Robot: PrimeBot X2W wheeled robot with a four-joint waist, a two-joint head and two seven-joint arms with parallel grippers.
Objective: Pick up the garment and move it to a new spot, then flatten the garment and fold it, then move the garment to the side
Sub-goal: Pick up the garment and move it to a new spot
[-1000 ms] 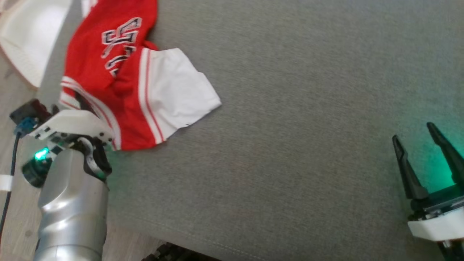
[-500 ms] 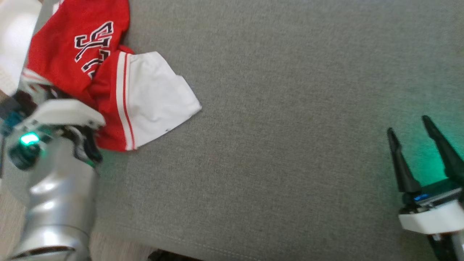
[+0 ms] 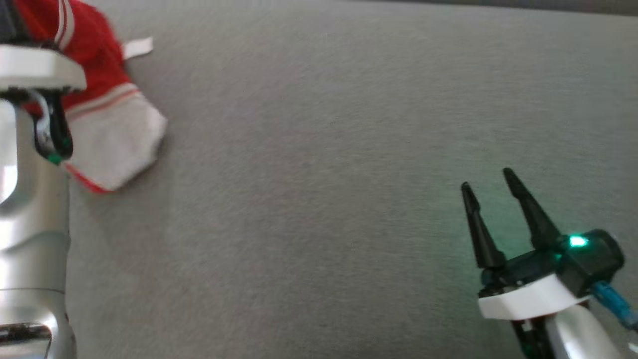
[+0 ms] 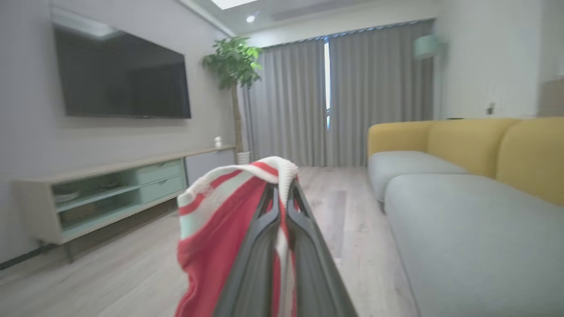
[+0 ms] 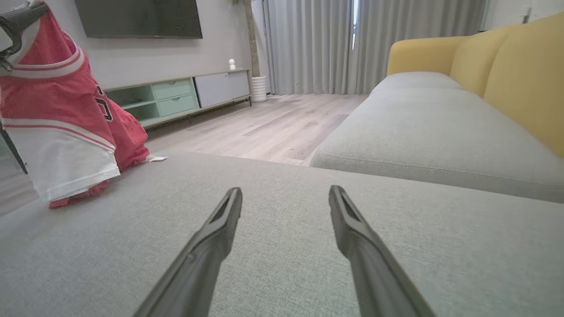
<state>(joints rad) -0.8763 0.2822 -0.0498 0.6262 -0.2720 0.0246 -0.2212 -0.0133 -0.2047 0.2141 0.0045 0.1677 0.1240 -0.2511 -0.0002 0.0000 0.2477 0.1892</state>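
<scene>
Left gripper [image 4: 282,188] fingers pinched shut on striped trim of red jersey [image 5: 66,110]. Jersey hung bunched from them over left end of grey sofa seat [image 3: 319,199], white sleeve low, lower folds touching seat. Right gripper [image 3: 487,180] fingers fully spread, empty, above seat, well apart from jersey.

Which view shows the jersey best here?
The right wrist view: the garment hangs nearly whole, white sleeve and striped trim sharp. The head view has it blurred at the upper left, partly behind the left arm. The left wrist view has bunched trim pinched in the left gripper.
</scene>
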